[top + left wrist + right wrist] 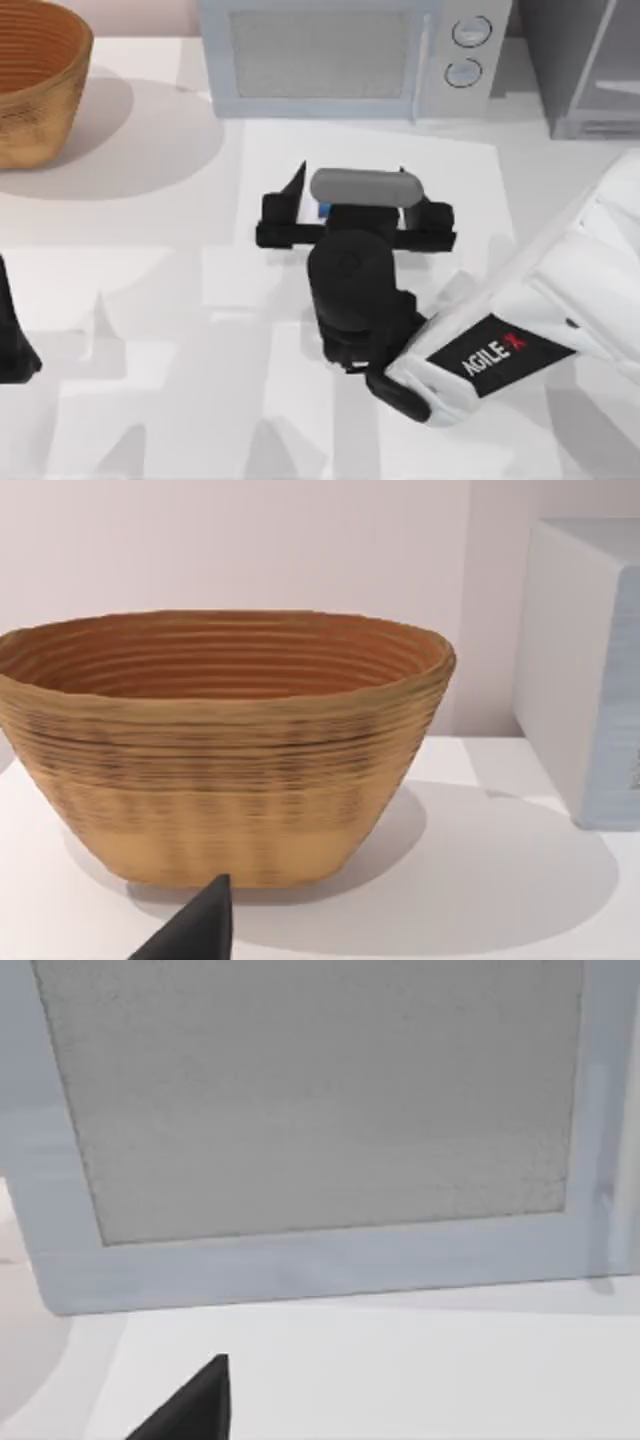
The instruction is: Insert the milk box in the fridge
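Note:
My right gripper hangs over the middle of the table, pointing toward the back. It is open, with its black fingers spread wide. Beneath it, a small blue sliver of the milk box peeks out; the rest is hidden under the gripper. The box sits between the open fingers. In the right wrist view one fingertip shows in front of the microwave door. The fridge, dark grey with a light grey door panel, stands at the back right, partly in view. My left gripper is parked at the left edge, open.
A white microwave with two round knobs stands at the back centre, left of the fridge. A woven basket sits at the back left, also the basket facing the left wrist, with a fingertip below it.

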`<state>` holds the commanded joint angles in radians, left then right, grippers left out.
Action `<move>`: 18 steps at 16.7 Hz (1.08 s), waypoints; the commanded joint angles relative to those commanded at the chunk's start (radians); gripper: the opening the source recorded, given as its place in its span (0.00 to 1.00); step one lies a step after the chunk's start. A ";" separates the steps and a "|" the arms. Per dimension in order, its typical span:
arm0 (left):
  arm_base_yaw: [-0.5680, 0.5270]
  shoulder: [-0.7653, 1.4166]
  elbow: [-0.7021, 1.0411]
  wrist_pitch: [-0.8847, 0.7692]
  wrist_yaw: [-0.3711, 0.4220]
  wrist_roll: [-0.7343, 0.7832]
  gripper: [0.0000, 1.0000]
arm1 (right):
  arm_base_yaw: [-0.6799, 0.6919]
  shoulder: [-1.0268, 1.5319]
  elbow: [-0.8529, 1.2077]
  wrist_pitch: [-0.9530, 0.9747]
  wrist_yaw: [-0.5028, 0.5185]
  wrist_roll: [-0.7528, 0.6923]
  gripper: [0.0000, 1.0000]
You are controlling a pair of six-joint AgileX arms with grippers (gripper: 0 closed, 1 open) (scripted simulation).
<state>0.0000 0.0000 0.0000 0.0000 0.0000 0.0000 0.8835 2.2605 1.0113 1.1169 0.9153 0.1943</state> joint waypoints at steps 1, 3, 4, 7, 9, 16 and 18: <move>0.000 0.000 0.000 0.000 0.000 0.000 1.00 | 0.009 0.051 0.011 0.029 0.011 -0.009 1.00; 0.000 0.000 0.000 0.000 0.000 0.000 1.00 | 0.025 0.135 0.027 0.075 0.027 -0.026 1.00; 0.000 0.000 0.000 0.000 0.000 0.000 1.00 | 0.031 0.165 0.032 0.091 0.031 -0.032 1.00; 0.000 0.000 0.000 0.000 0.000 0.000 1.00 | 0.037 0.196 0.037 0.109 0.035 -0.041 1.00; 0.000 0.000 0.000 0.000 0.000 0.000 1.00 | 0.037 0.196 0.037 0.109 0.035 -0.041 1.00; 0.000 0.000 0.000 0.000 0.000 0.000 1.00 | -0.012 0.232 0.116 0.078 -0.013 -0.055 1.00; 0.000 0.000 0.000 0.000 0.000 0.000 1.00 | -0.040 0.255 0.164 0.059 -0.040 -0.063 1.00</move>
<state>0.0000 0.0000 0.0000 0.0000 0.0000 0.0000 0.8437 2.5158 1.1751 1.1761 0.8751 0.1314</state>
